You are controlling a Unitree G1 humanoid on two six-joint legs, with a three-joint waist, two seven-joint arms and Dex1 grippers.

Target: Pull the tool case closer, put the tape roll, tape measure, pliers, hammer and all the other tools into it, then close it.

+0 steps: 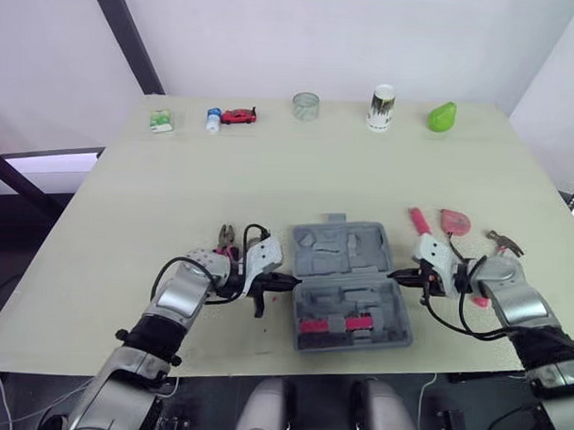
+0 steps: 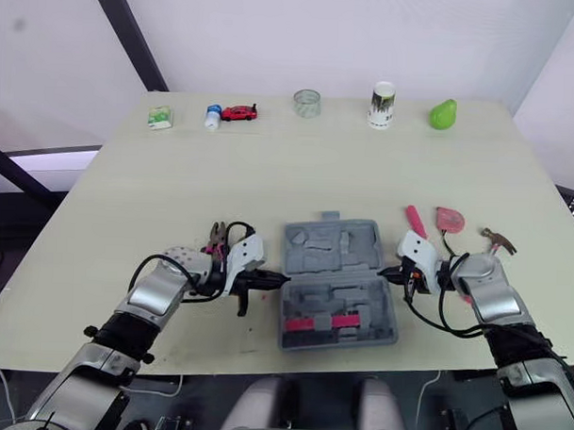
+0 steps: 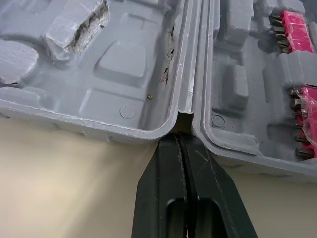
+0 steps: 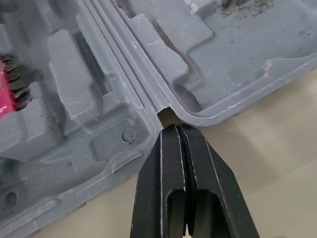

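Note:
The grey tool case (image 1: 338, 247) lies open near the table's front edge, with pink bit holders (image 1: 335, 324) in its near half. My left gripper (image 1: 289, 283) is shut, its tips in the hinge notch on the case's left side (image 3: 181, 136). My right gripper (image 1: 395, 273) is shut too, its tips at the hinge notch on the right side (image 4: 173, 128). Pliers (image 1: 227, 237) lie beside my left wrist. A red-handled tool (image 1: 418, 221), a pink tape measure (image 1: 455, 222) and a hammer (image 1: 505, 243) lie by my right arm. A clear glass jar (image 1: 306, 105) stands at the back.
Along the far edge stand a green-and-white box (image 1: 161, 121), a small bottle (image 1: 213, 119), a red toy car (image 1: 239, 116), a white cup (image 1: 382, 107) and a green pear-shaped object (image 1: 442, 117). Bare tabletop lies between them and the case.

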